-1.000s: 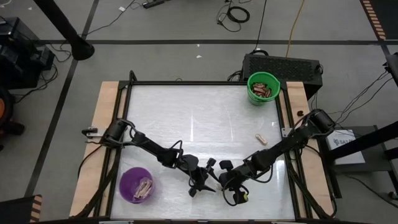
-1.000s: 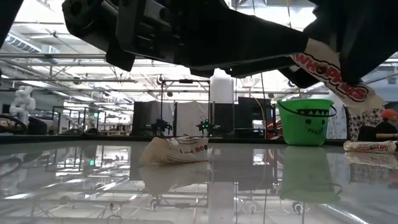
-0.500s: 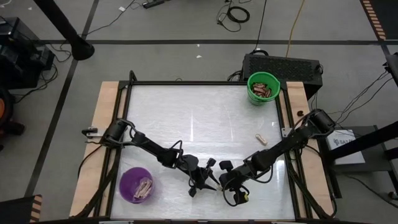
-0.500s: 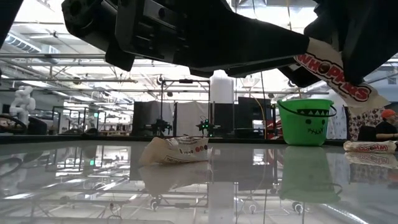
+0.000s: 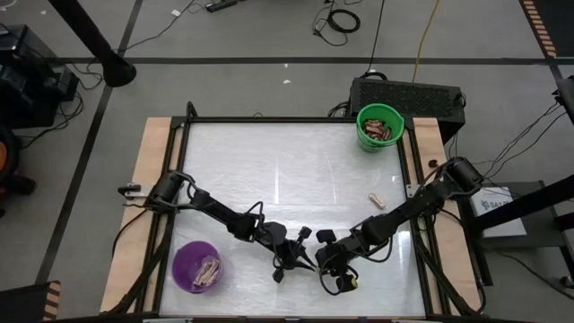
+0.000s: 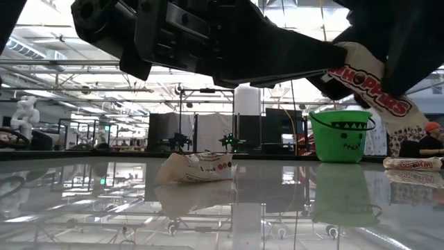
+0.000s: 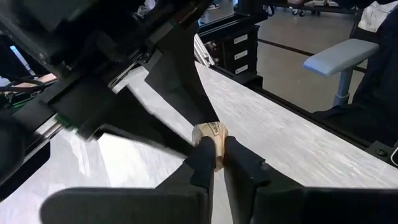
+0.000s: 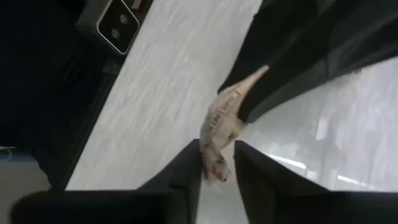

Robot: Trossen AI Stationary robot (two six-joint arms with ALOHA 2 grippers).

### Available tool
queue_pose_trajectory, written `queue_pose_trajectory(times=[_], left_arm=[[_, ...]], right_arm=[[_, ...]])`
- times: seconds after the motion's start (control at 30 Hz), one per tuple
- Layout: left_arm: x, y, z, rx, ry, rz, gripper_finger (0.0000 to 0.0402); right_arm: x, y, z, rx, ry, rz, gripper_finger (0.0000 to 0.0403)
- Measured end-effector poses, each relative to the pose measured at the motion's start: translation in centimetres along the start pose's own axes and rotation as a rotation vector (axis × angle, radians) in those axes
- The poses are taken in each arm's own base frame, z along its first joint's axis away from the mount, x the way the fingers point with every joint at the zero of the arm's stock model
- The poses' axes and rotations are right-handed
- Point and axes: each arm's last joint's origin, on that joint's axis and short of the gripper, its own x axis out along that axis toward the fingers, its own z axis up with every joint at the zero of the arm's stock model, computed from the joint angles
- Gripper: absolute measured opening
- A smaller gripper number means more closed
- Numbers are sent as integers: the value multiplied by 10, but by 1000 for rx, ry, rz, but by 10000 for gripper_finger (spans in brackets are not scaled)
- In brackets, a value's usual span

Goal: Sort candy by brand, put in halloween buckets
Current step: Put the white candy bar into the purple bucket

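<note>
A pale-wrapped candy [image 6: 368,87] hangs in the air near the table's front middle, between my two grippers. My left gripper [image 7: 217,152] has come from the table's left and is shut on one end of it. My right gripper [image 8: 217,165], coming from the right and slanting down, is open, with its fingers on either side of the candy's other end [image 8: 214,162]. The green bucket [image 5: 379,127] stands at the far right with dark candies in it. The purple bucket [image 5: 198,266] stands at the near left with pale ones. My left gripper pinches the candy's wrapper end [image 7: 210,134] between its two fingertips. The fingers come nearly level from the table's left. The candy is clear of the table and runs on slanting toward my right gripper. My right gripper: whether its fingers [image 8: 249,168] touch the wrapper cannot be told.
A pale candy [image 5: 377,199] lies loose on the table's right side, short of the green bucket. The low view shows another pale candy [image 6: 194,168] lying on the table behind the grippers. A dark box [image 5: 408,94] sits beyond the far right corner.
My left gripper has shut on the candy's end, which my right gripper held up. Both arms have kept their places, and the candy has stayed in the air between them.
</note>
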Motion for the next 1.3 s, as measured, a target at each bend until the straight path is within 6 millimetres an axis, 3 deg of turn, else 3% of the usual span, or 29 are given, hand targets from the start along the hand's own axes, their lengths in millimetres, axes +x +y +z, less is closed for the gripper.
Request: queue_pose_trajectory(times=[0.37, 0.73, 0.97, 1.3], left_arm=[[-1, 0, 2, -7, -4, 1, 24], [-5, 0, 7, -55, 33, -9, 24], [-33, -2, 46, -87, 125, -15, 24], [-111, -18, 101, -260, 378, 122, 24]], right_arm=[[-4, -7, -9, 87, 109, -42, 209], [-25, -5, -11, 200, 164, -40, 237], [-30, 1, -12, 215, 167, -35, 236], [-30, 3, -10, 176, 134, -30, 235]])
